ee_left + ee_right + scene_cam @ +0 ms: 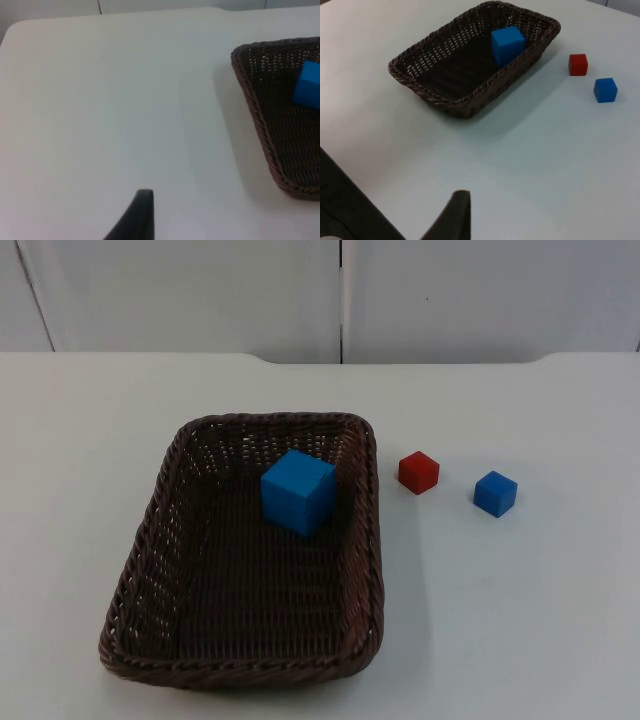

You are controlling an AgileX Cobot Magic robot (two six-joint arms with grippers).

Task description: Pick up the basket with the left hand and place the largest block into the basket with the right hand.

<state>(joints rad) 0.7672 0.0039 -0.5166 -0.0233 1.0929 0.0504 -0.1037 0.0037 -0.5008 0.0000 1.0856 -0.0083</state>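
Large blue block [298, 491] already sits inside the basket [150, 540], toward its 1 o'clock corner. Basket rests flat on the counter [520, 620]; small red block [418, 472] and small blue block [495, 493] lie at its 3 o'clock, apart from each other. My read: placing is done and nothing remains but parking.

Left pincer [135, 220] hangs over bare counter beside the basket; right pincer [452, 217] well back. Neither touches anything. Opening: cannot tell for either.

L claw [142, 212], R claw [457, 215]: both above table, holding nothing.
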